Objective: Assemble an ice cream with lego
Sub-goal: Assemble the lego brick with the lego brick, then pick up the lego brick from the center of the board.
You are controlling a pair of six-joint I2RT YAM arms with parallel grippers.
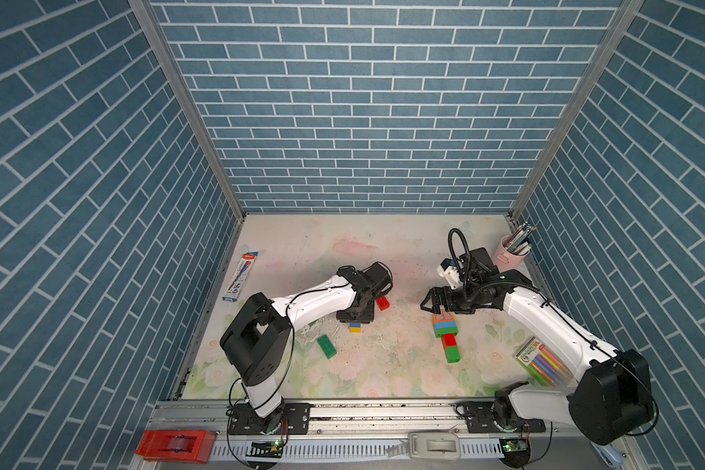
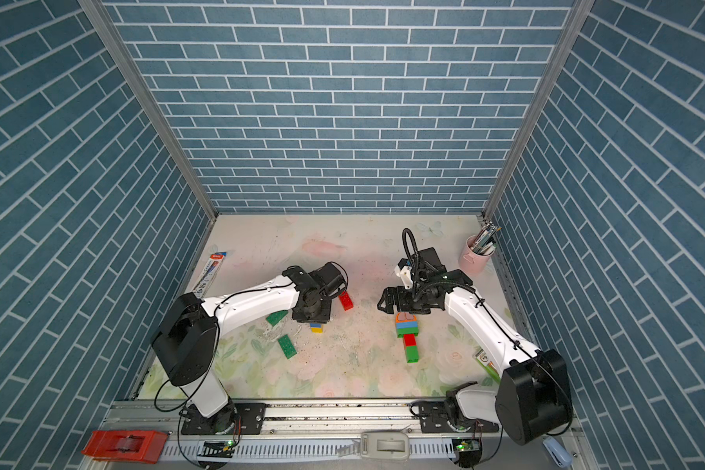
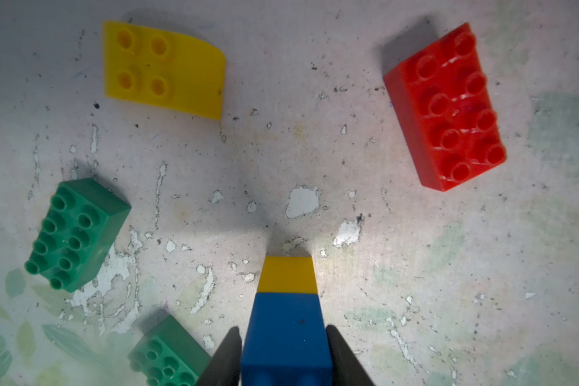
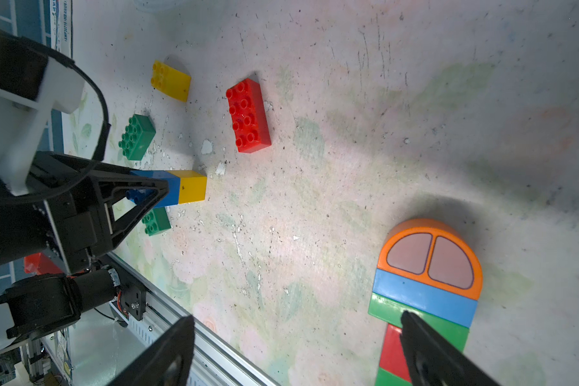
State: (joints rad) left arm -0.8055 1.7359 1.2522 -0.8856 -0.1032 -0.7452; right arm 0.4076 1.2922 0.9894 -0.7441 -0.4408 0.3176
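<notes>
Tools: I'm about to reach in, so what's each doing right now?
Left tool: jaws flank the stacked blue and yellow plastic bricks; gripping or loose cannot be told.
Right tool: open wide, holding nothing.

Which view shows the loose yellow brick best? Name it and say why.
Left wrist: the loose yellow brick sits close, studs and curved end clear. Right wrist shows it smaller. Neither top view shows it.
</notes>
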